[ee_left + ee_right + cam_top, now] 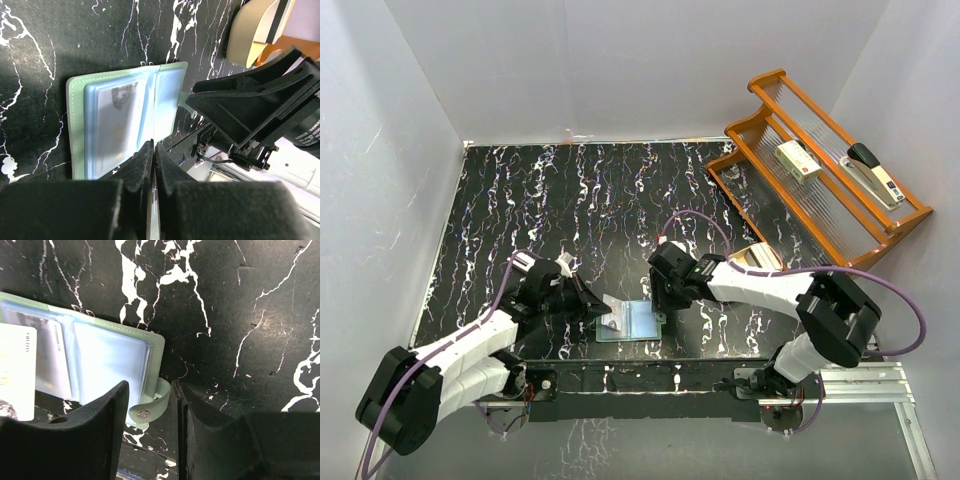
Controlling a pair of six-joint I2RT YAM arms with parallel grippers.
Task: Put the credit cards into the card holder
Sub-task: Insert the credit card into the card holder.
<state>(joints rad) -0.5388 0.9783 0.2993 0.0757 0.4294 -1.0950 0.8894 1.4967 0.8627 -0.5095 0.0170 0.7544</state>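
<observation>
Two pincers meet at one spot near the counter's (570,200) near edge, where the card holder (638,320) lies spread open, its pale teal inside facing up. It sits between the arms, the left pincer (598,312) at its left side and the right pincer (663,315) at its right.

From the left wrist, the card holder (75,125) shows its green border and clear sleeves. One credit card (117,130), pale with a small dark picture at its top, sits in the sleeve of one half. The left pincer (152,147) is clenched tight on a second card, above the holder. A thin pale sliver runs between its fingers (137,170), the edge of that card.

From the right wrist, the card holder (110,360) lies flat with its snap tab (150,407) curling off the edge. The right pincer (149,386) straddles that tab, one finger close on each side; they do not press it yet. A pale credit card (17,370) with faint lettering is held by the left pincer over the half that already has a card; the other half is empty.

A tan, cream-coloured object (757,257) rests under the right arm. At the far right, a wooden rack (740,128) holds a stapler (875,172) and a small box (798,160).
</observation>
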